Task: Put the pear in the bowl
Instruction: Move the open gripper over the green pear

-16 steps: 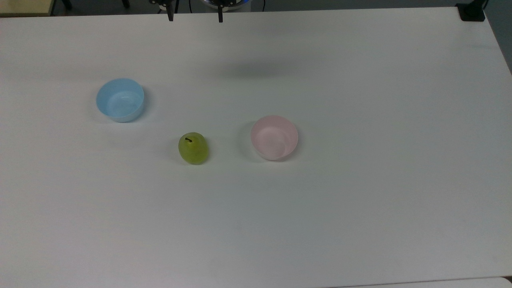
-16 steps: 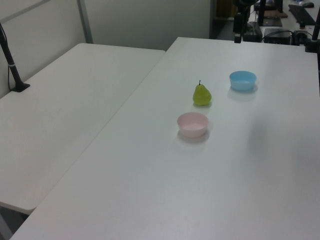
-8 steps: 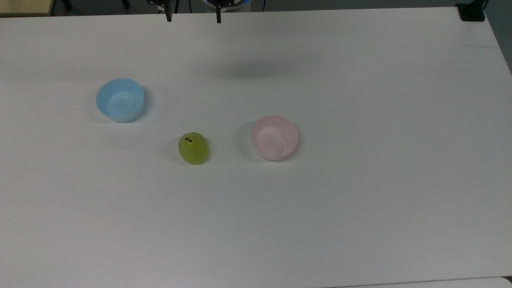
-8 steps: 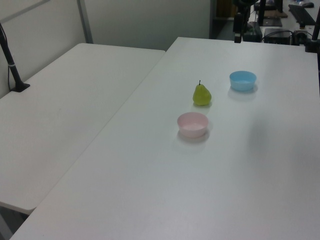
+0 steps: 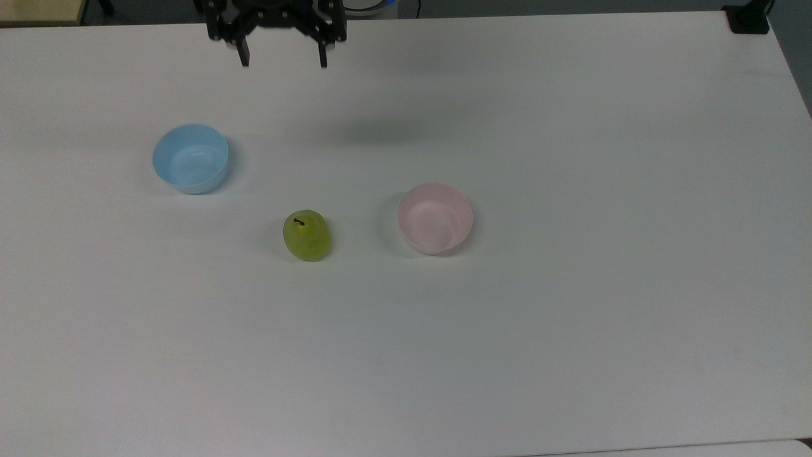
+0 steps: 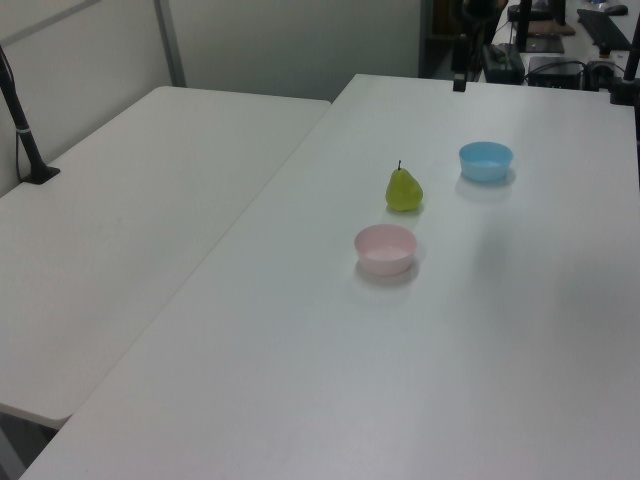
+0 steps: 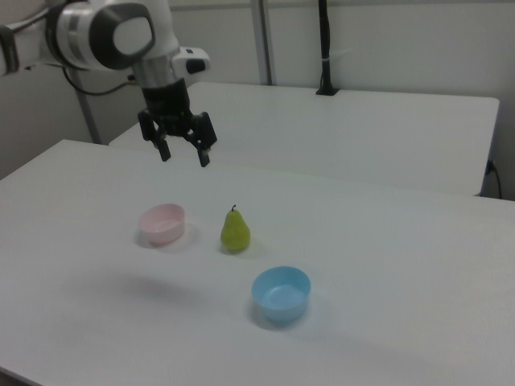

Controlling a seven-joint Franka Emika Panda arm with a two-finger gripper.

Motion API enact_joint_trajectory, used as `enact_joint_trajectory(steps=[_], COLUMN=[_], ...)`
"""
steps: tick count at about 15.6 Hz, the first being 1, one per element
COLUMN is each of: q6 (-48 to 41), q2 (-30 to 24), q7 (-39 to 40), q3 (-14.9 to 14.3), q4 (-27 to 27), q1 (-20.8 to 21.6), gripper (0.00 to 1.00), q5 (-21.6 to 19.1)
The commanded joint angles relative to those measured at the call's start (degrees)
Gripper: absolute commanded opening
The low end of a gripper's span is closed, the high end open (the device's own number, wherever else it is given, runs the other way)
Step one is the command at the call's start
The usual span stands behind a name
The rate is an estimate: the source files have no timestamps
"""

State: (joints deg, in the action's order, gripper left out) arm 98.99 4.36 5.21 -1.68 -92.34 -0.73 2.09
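Yellow-green pear [image 7: 235,231] stands upright — stem up — hand [image 7: 183,154] spread wide above.

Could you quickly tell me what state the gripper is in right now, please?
Gripper: open, holding nothing, in the air above the table, apart from the pear and the pink bowl.

pear [image 5: 306,235]: yellow-green skin, with a short dark stem
bowl [image 5: 435,218]: pale pink inside, more whitish on the outside wall
second bowl [image 5: 190,158]: light blue, a little paler at the bottom inside
table [image 5: 571,317]: plain white, no pattern, with a soft grey shadow at the far side
gripper [image 5: 283,61]: black, both fingers also black
arm [image 7: 105,32]: white shell with a dark grey round cap
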Motion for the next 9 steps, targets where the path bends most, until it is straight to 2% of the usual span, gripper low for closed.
enact_joint_trajectory(steps=[1,6,9], q6=[6.3,13.1,16.1], q2=[5.3,11.5,15.1], q7=[1.3,1.4,4.6], q3=[-0.2,-0.3,-0.3], q4=[1.0,1.0,1.0], q1=[0.0,0.1,0.1], gripper=[1.0,1.0,1.0], q5=[-0.5,0.1,0.2])
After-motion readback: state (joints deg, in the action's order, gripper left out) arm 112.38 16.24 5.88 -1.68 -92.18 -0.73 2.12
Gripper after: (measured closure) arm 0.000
